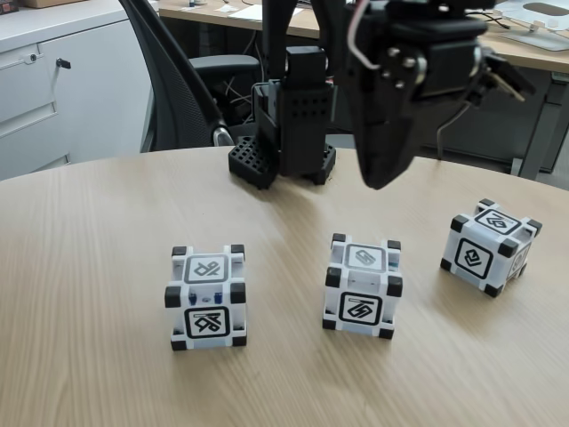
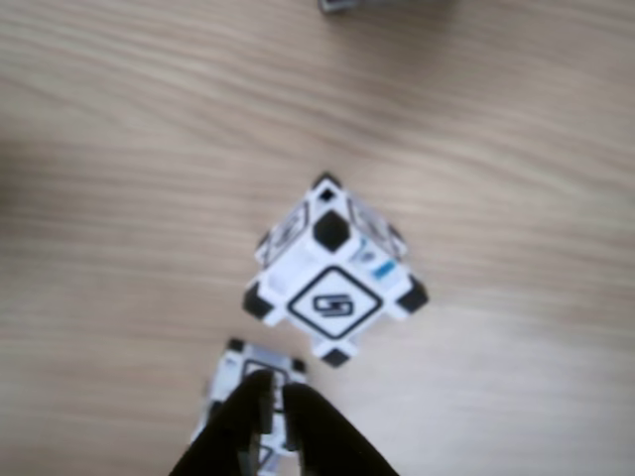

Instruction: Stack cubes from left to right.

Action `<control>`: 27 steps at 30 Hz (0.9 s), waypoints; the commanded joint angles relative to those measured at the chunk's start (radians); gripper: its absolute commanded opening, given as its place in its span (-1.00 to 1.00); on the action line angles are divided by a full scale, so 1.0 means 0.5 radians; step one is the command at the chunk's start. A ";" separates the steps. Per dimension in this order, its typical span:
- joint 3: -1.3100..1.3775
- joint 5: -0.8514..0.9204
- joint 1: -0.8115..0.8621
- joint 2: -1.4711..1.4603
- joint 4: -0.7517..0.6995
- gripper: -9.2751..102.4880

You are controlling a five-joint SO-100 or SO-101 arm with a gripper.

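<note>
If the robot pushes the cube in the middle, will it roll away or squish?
The middle cube probably won't roll: it sits on a flat face on the wooden table, so a push would likely slide it. It looks like hard plastic with black corner blocks, so probably stiff, not squishy. Smooth faces might slip a little in the gripper.

Three cubes rest on the table [image 1: 89, 267]: left cube [image 1: 206, 296], middle cube [image 1: 362, 285], right cube [image 1: 490, 245].
</note>
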State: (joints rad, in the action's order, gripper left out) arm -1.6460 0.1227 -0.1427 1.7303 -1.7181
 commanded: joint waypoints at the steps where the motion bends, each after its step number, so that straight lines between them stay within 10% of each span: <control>1: 0.055 0.015 -0.095 0.037 0.040 -0.84; 27: 0.739 -0.117 -0.841 -0.558 0.172 -0.82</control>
State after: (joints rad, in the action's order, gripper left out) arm -1.3284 0.0721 -0.5277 1.4419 -1.5999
